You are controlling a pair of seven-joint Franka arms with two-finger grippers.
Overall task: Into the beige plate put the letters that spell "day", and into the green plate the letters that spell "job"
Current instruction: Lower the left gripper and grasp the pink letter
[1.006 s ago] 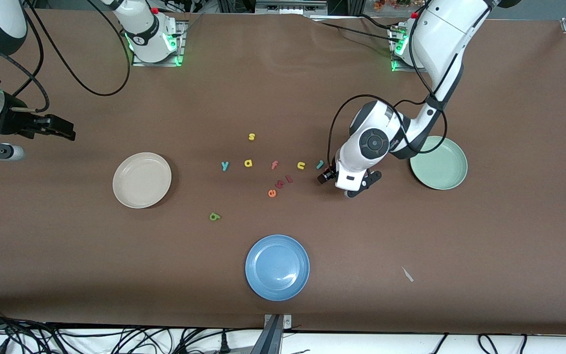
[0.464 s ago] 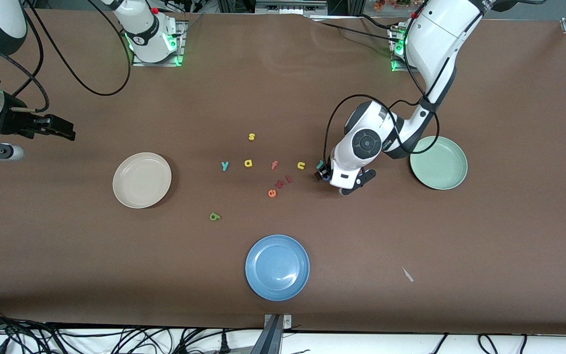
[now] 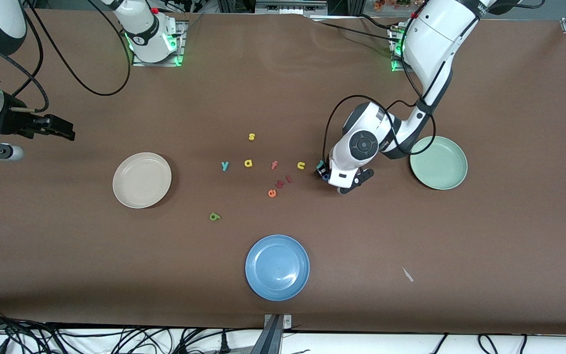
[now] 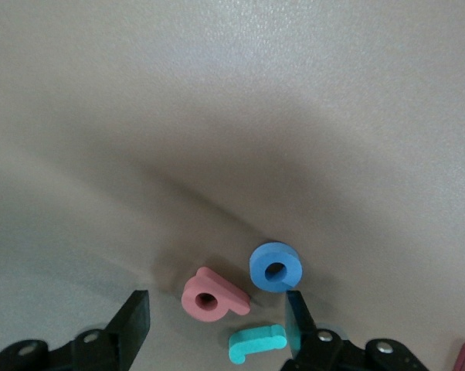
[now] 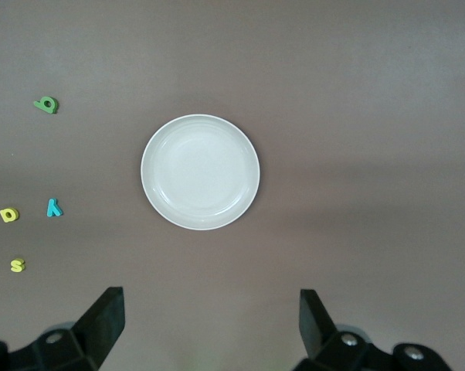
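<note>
We lower our left gripper (image 4: 217, 328), jaws spread around the pink b (image 4: 212, 293) and teal j (image 4: 255, 342) beside the blue o (image 4: 275, 267), near the green plate (image 3: 455, 179), while our right gripper (image 5: 209, 321) waits open over the beige plate (image 5: 200, 171)

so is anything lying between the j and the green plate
The pink b is. The teal j lies between the left tool's open fingers, beside the pink b and blue o. Our left arm stretches from there to the green plate.
</note>
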